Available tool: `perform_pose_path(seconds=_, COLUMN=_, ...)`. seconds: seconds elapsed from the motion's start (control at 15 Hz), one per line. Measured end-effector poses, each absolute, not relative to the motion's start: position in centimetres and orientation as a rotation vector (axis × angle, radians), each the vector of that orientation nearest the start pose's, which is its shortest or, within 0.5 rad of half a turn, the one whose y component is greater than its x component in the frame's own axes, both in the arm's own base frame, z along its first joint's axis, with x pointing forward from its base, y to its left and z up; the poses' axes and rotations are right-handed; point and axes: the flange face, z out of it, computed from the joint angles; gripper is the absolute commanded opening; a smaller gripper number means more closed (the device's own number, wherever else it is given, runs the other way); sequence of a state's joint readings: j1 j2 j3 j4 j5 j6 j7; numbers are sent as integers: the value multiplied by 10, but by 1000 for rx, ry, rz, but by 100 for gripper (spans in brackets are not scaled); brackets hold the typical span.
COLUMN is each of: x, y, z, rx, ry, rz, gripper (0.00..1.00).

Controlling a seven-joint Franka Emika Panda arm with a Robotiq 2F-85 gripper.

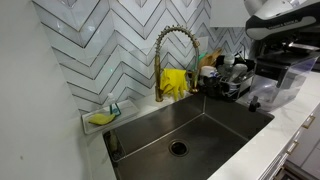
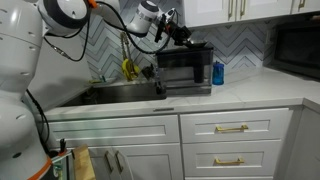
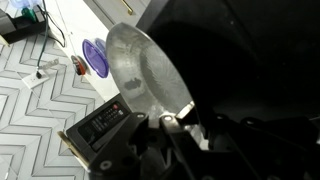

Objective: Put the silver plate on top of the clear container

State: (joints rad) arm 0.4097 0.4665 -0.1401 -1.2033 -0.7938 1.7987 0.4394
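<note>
Closest to the wrist camera is the gripper (image 3: 172, 122), coming up from 6 o'clock. Its fingers are pinched on the rim of the silver plate (image 3: 148, 68), which sits tilted at 11 o'clock from them. At 9 o'clock of the plate, a blue-topped container (image 3: 95, 58) stands on the white counter (image 3: 90, 20). In an exterior view the gripper (image 2: 174, 30) hangs up high, at 12 o'clock over the black appliance (image 2: 185, 66). The container (image 2: 218, 72) is at 3 o'clock, just beside the appliance. The sink (image 1: 215, 120) has a gold tap (image 1: 165, 45) and yellow gloves (image 1: 177, 82) at 12 o'clock.
</note>
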Motion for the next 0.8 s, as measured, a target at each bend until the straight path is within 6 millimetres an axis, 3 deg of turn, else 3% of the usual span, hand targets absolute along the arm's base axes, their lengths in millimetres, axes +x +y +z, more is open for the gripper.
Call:
perform_pose_path(seconds=0.6, x=692, y=162, z=574, rx=2357, ry=41, rz=529, gripper=98)
perform_pose_path(seconds=0.8, x=687, y=173, z=581, rx=2439, ry=42, rz=516, gripper=100)
